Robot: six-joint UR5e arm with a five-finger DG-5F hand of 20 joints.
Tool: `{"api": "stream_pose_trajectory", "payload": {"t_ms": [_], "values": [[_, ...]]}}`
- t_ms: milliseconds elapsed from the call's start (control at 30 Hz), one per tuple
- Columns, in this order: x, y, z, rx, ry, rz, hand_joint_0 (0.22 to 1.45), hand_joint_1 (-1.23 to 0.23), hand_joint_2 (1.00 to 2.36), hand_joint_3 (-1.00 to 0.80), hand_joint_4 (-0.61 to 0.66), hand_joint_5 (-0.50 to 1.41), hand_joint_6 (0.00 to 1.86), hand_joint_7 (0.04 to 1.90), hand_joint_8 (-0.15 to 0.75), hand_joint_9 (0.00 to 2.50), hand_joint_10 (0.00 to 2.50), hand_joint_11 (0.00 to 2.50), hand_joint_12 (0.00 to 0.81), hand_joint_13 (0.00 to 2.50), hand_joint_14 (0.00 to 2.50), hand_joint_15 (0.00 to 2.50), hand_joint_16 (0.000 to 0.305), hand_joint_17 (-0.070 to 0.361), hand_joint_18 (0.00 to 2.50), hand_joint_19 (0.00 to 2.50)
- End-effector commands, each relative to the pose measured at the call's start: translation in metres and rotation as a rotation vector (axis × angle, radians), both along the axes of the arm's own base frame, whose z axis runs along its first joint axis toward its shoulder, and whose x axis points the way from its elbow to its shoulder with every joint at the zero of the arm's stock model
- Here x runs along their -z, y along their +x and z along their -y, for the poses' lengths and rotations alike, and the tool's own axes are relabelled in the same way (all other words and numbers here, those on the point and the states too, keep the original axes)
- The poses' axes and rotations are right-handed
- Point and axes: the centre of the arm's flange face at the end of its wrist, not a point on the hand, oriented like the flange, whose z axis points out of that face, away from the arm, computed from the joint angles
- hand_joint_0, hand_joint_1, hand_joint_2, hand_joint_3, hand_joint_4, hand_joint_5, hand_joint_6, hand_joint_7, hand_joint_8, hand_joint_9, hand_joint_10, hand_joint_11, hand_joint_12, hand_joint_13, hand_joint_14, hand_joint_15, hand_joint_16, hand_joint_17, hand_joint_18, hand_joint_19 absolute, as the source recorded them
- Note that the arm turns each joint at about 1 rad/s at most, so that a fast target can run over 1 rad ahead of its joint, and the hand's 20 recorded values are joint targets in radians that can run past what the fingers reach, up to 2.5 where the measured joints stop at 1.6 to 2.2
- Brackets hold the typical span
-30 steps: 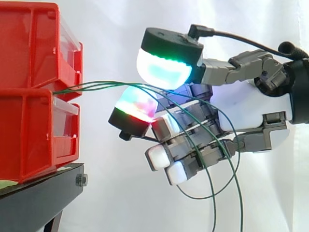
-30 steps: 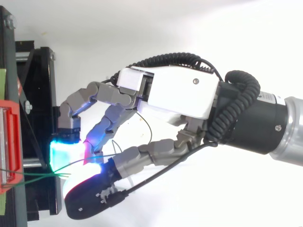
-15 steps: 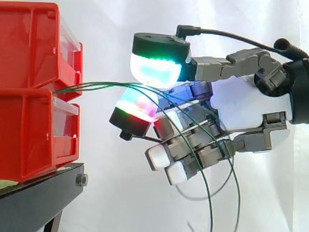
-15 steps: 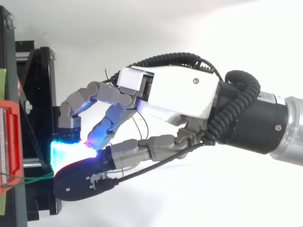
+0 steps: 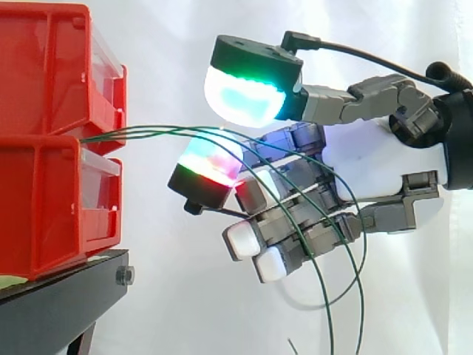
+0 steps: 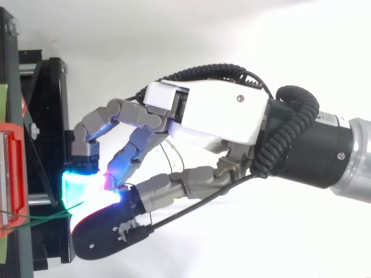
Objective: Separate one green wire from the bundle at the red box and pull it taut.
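Lifted off again, our hand's [image 5: 369,159] thumb pad [image 5: 247,96] stands clear of the finger pad [image 5: 211,159] below. The green wires [image 5: 148,132] run from the red box [image 5: 44,200] through that gap, unpinched. We judge we're still singling out; next, close on one wire

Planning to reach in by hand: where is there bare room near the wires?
Free: the gap under the green wires, between the red bins and the hand, above the black stand. Crowded: at the hand, where the wires loop across it.

The robot hand [image 6: 208,116] has a white shell, grey fingers [image 6: 110,113] and glowing pads [image 5: 244,100].
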Motion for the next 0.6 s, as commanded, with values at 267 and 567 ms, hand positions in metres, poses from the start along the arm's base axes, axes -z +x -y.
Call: {"api": "stream_pose_trajectory", "payload": {"t_ms": [267, 567], "values": [[0.0015, -0.0016, -0.0043, -0.005, 0.002, -0.014, 0.62, -0.71, 1.02, -0.26, 0.09, -0.16, 0.92, 0.98, 0.299, 1.18, 0.02, 0.95, 0.35, 0.96, 0.02, 0.61, 0.053, 0.119, 0.78, 0.7], [0.0007, -0.0023, -0.0054, -0.007, -0.003, -0.019, 0.6, -0.67, 1.01, -0.34, 0.12, -0.14, 0.91, 0.96, 0.293, 1.2, 0.03, 0.93, 0.356, 0.96, 0.02, 0.61, 0.054, 0.121, 0.78, 0.7]]}}
